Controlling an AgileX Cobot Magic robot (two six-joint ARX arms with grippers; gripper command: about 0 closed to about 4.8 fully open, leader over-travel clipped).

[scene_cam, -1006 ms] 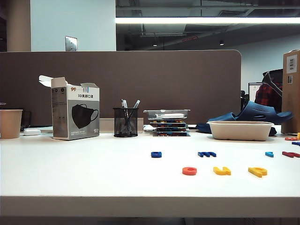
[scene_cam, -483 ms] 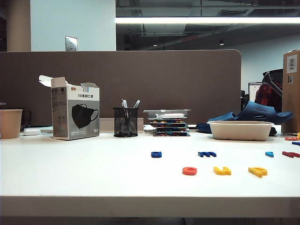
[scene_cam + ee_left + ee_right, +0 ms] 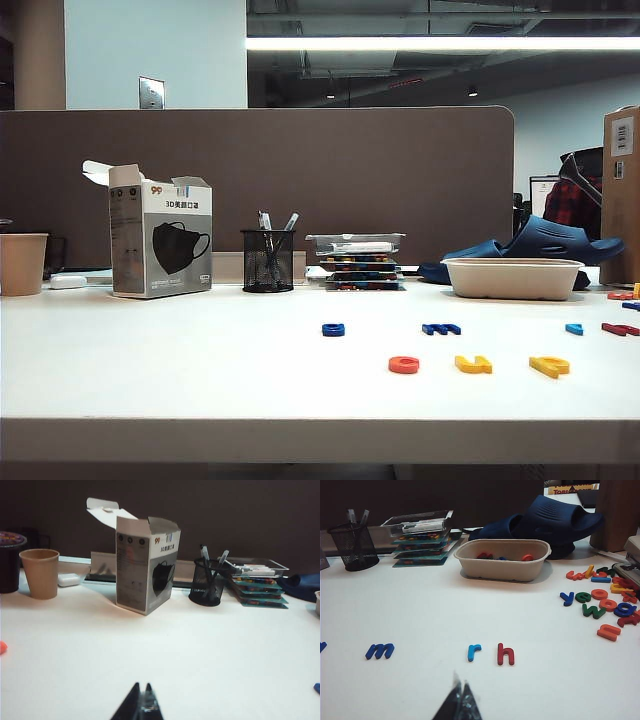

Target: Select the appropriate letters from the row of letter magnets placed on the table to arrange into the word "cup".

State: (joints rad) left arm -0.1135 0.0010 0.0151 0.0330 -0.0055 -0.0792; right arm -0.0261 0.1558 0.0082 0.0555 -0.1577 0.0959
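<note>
Exterior and wrist views of the table (image 3: pixel 200 385) at the close of the word-building task: across the two earlier exterior views and the present one nothing on the table is seen to have shifted, which is read as the arrangement being finished rather than under way. The appropriate letters, a red-orange c (image 3: pixel 404 365), a yellow u (image 3: pixel 474 364) and a yellow p (image 3: pixel 550 367), are laid in a line near the front edge, at about 4 o'clock from the centre of the exterior view, well apart from one another and read in order as "cup". What is left of the row of letter magnets is found at 12 o'clock of that word: a blue letter (image 3: pixel 333 329), a dark blue m (image 3: pixel 441 329), a light blue r (image 3: pixel 574 328) and a dark red h (image 3: pixel 620 329). No arm is shown in the exterior view. The left gripper (image 3: pixel 141 705) is seen only in its own wrist view, its dark pointed fingers pressed together on nothing, well above bare table and faced toward the mask box (image 3: pixel 145 562). The right gripper (image 3: pixel 459 702) is likewise closed and empty, near but not touching the r and h. The letters are flat, matte, rounded plastic pieces, judged thin and hard to pinch; the tabletop is smooth, plain white; the tray (image 3: pixel 513 278) behind is pale moulded fibre with rounded corners
</note>
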